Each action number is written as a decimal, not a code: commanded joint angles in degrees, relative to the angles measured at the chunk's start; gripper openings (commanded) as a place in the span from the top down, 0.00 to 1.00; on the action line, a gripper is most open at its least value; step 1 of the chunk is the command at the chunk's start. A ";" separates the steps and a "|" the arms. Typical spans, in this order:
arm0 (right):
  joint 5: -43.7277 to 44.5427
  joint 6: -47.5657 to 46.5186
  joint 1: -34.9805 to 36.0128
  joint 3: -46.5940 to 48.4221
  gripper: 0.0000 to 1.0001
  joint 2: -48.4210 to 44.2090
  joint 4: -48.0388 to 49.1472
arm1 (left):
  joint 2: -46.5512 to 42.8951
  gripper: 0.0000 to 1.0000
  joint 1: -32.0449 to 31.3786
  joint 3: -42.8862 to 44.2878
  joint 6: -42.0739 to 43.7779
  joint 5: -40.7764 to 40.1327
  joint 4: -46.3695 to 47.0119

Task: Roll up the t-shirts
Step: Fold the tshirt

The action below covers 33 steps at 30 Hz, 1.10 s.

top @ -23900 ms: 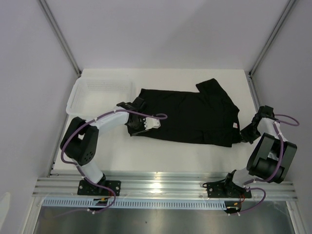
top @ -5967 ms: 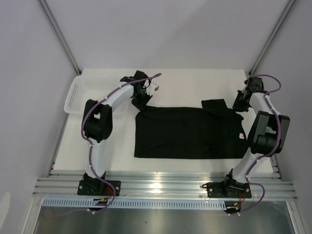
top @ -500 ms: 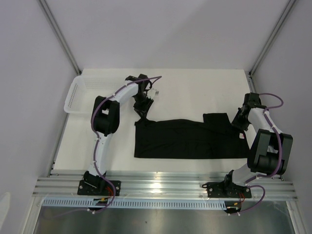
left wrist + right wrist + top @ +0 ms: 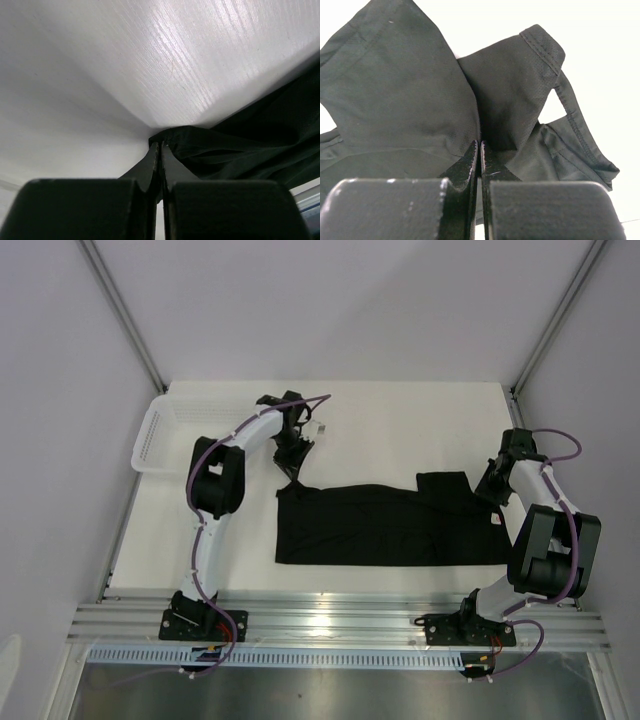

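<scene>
Worktop [image 4: 400, 410] white, carries everything. T-shirt [image 4: 380, 525], black, lies flat across the middle, long side running left to right, with a sleeve flap sticking toward the far side near the right end. Basket [image 4: 150, 440], white mesh, sits at the far left, apart from the cloth.

Likely risks: each hold looks like a thin tip-pinch, so a quick pull could slip the cloth free. If the two sides move unevenly, the far edge skews and the roll comes out crooked. The loose sleeve flap could also bunch into the roll.

Left arm [image 4: 215, 475] stands tall from its base, with the forearm stretched to the far side and the wrist bent back down onto the shirt's far-left corner. Right arm [image 4: 545, 540] is folded tight at the right edge, wrist angled inward to the shirt's far-right end.

Left gripper [image 4: 293, 474]: jaws pressed together, pinching a small tented bit of the corner. Right gripper [image 4: 487, 492]: jaws pressed together on a fold beside the sleeve.

Neck label [image 4: 497, 520], pale, lies just near the right gripper.
</scene>
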 commanded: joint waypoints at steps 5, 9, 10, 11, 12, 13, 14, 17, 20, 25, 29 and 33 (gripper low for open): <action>-0.44 -0.90 0.38 2.30 1.00 -0.11 0.55 | -4.42 0.99 1.04 -1.74 0.26 0.92 2.11; -0.44 -0.90 0.38 2.22 1.00 -0.20 0.82 | -4.42 0.99 1.04 -1.39 0.44 0.13 2.64; -0.44 -0.90 0.30 2.22 1.00 -0.29 0.90 | -4.51 0.99 1.04 -1.39 0.35 0.56 2.64; -0.44 -0.90 0.38 2.30 1.00 -0.29 0.73 | -4.77 0.99 1.04 -1.30 0.35 1.00 2.56; -0.44 -0.90 0.38 2.39 1.00 -0.64 0.73 | -5.12 0.99 1.04 -1.48 0.27 1.62 2.55; -0.44 -0.99 0.30 2.48 1.00 -0.81 0.56 | -6.69 0.99 1.04 -1.83 0.44 2.32 2.73; -0.44 -1.16 0.30 2.57 1.00 -1.08 0.55 | -7.75 0.99 1.04 -3.14 0.96 3.46 3.08; -2.64 -1.17 -0.23 3.62 1.00 -2.13 -0.06 | -12.40 0.99 1.13 -6.29 2.54 5.65 4.92; -3.52 -1.25 -1.11 4.15 1.00 -3.36 -0.41 | -16.10 0.99 1.39 -9.82 3.69 6.98 6.33; -2.82 -0.82 -1.81 2.83 1.00 -3.63 -1.99 | -18.92 0.99 1.92 -16.49 3.69 7.07 6.94; -2.38 0.15 -3.57 1.60 1.00 -4.50 -1.99 | -22.17 0.99 2.62 -19.76 2.55 7.25 8.35; 0.68 1.03 -6.29 1.51 1.00 -4.95 -3.92 | -24.98 0.99 3.32 -21.95 2.90 7.25 8.44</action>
